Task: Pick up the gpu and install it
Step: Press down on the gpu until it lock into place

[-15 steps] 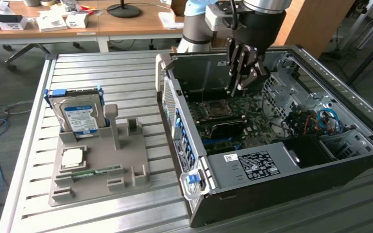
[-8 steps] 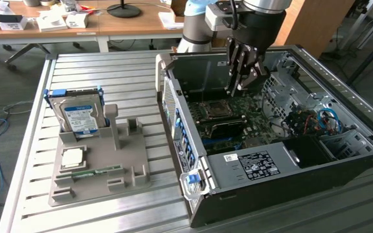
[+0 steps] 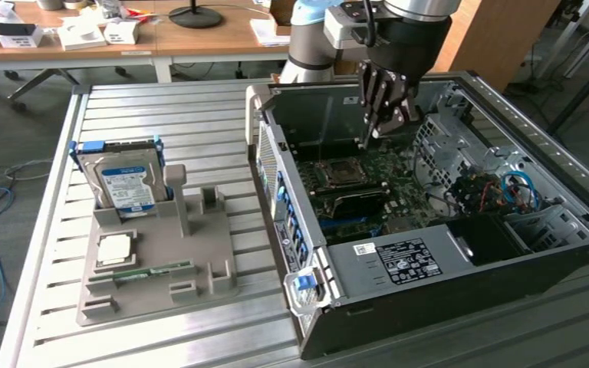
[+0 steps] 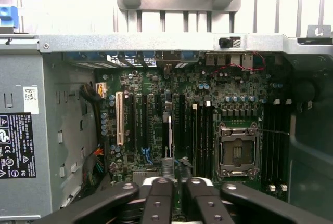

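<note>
- The hard drive (image 3: pixel 123 186) standing in the grey holder carries a blue-and-white label; its print cannot be read.
- The black sticker (image 3: pixel 414 260) on the power supply of the computer case (image 3: pixel 540 138) shows rows of white print and small marks, perhaps safety symbols; no word is legible.
- A small white sticker (image 4: pixel 30 99) beside it bears a square code.

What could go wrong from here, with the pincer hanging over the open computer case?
1. The pincer hangs well above the motherboard. A small sideways drift on the way down could scrape components or the open processor socket.
2. The gpu, apparently the thin dark card seen edge-on below the pincer, may not be square with its slot. Pressing down then could bend it or damage the slot.
</note>
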Available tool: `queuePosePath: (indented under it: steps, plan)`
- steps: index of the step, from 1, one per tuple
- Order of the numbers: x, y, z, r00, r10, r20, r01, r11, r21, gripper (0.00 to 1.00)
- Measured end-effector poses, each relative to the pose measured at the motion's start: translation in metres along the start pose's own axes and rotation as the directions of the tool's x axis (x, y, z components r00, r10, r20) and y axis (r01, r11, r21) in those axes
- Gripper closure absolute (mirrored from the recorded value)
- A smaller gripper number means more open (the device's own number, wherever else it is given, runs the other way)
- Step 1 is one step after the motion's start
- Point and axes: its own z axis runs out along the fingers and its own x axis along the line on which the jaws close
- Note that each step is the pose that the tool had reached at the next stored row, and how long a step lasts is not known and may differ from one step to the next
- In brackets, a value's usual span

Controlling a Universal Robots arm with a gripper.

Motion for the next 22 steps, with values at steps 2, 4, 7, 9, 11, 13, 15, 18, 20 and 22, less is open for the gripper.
queuePosePath:
  steps: [2, 4, 7, 9, 11, 13, 15, 18, 20, 22]
  plan:
    - [0.0, 0.0, 0.0, 1.0, 0.0, 0.0, 0.0, 1.0, 0.0, 0.86]
    - [0.0, 0.0, 0.0, 1.0, 0.0, 0.0, 0.0, 1.0, 0.0, 0.89]
    - [0.0, 0.0, 0.0, 1.0, 0.0, 0.0, 0.0, 1.0, 0.0, 0.89]
    - [0.0, 0.0002, 0.0, 1.0, 0.0, 0.0, 0.0, 1.0, 0.0, 0.89]
    - [0.0, 0.0026, 0.0002, 1.0, 0.0, 0.0, 0.0, 1.0, 0.0001, 0.89]
    - [0.0, 0.0052, 0.0008, 1.0, 0.0, 0.0001, 0.0, 1.0, 0.0001, 0.89]
    - [0.0, 0.0057, 0.0026, 1.0, 0.0, 0.0, 0.0, 1.0, 0.0, 0.89]
    - [0.0, 0.0059, 0.0081, 1.0, 0.0, 0.0, 0.0, 1.0, 0.0, 0.89]
    - [0.0, 0.0061, 0.0117, 1.0, 0.0, 0.0001, 0.0, 1.0, 0.0001, 0.89]
    - [0.001, 0.0062, 0.0154, 1.0, 0.0, 0.0001, 0.0, 1.0, 0.0001, 0.89]
